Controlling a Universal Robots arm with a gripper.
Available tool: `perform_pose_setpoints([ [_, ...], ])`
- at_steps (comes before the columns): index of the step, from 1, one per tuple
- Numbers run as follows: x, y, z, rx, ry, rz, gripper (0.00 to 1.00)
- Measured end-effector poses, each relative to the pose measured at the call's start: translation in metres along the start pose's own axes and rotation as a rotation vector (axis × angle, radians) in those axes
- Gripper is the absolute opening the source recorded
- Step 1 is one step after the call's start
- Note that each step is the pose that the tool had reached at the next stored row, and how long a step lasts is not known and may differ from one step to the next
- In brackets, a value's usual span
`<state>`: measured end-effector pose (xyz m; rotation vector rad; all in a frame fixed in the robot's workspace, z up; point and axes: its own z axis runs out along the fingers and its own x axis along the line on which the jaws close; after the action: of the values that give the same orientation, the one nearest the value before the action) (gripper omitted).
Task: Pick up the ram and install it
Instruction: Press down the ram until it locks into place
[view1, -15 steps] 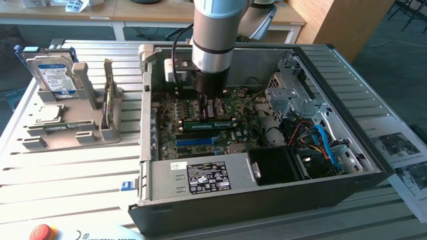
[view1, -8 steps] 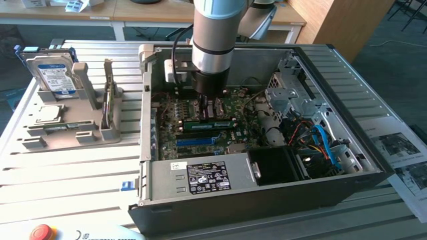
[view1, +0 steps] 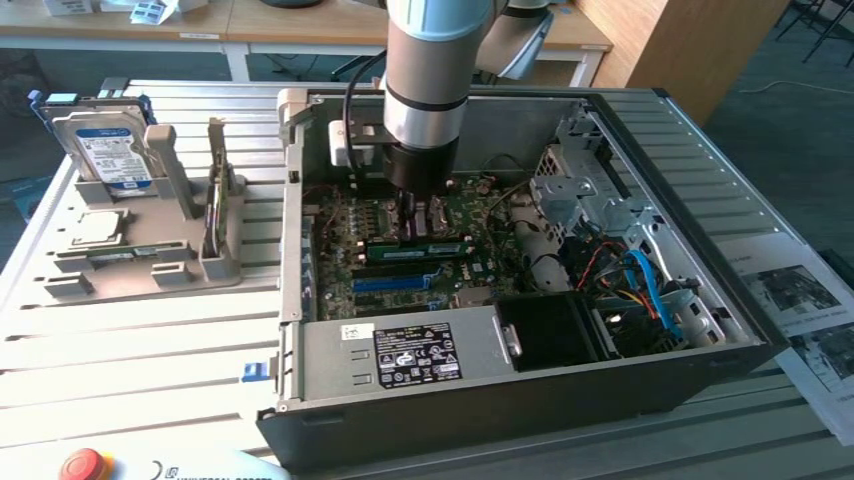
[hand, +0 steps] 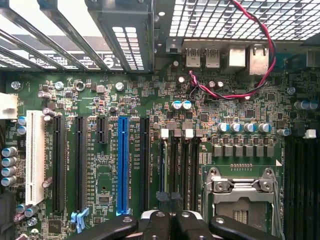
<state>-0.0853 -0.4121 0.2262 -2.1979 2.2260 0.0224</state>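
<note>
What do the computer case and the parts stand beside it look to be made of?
Computer case: probably painted sheet metal, dark and matte, with thin folded edges and a bare grey metal inner wall. Parts stand: likely moulded plastic, uniform dull grey with rounded, thick walls.

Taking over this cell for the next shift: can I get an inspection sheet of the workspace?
Surface: slatted metal table bearing an open computer case.
Job's things: ram, a green stick, lies among the motherboard slots under the gripper; seating cannot be told.
Clutter: grey holder with hard drive and processor chip, exterior view's left.
Grippers: shut, inside the case; grip on the ram unclear.
Cables: red-black wire over the board; blue cable.
Surroundings: printed sheets; red stop button.
</note>
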Motion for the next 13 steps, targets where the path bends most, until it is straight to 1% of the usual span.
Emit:
perform_pose_setpoints([
  [13, 0.0003, 0.0002, 0.0013, 0.0007, 0.0001, 0.000, 0.10],
])
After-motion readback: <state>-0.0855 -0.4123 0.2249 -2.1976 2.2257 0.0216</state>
